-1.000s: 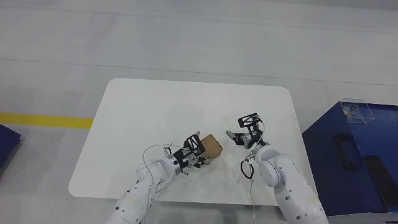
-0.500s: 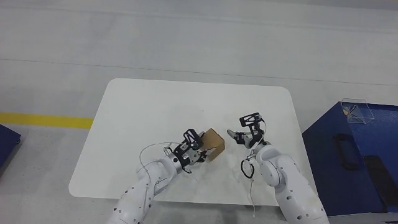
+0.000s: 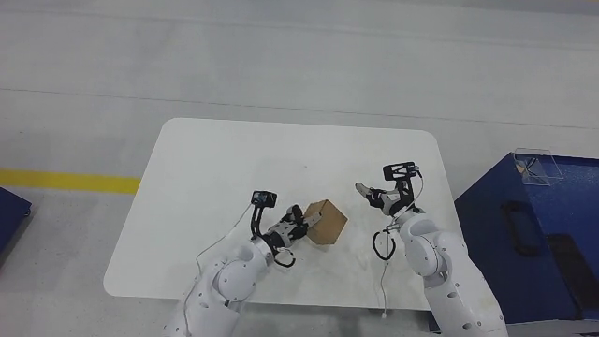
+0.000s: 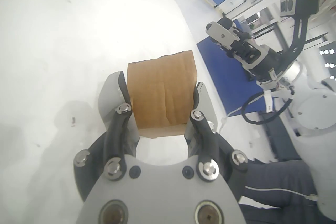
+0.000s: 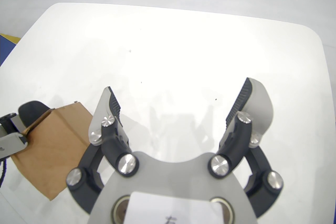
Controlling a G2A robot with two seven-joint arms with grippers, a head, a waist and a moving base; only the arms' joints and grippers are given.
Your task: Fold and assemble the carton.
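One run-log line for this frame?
left gripper: shut on carton, fingers on two opposite sides | right gripper: open, empty, apart from carton | carton: brown, on white table, robot-side half

A white table (image 3: 234,164) with rounded corners stands on a pale grey floor (image 3: 281,47); its top is flat and smooth, with a few tiny dark specks (image 5: 215,99) scattered across it; a small brown cardboard box (image 3: 326,222) sits on it, in the near half and slightly right of the middle, away from every edge; the box is turned at an angle to the table's sides; it casts a faint shadow on the white top beside it.
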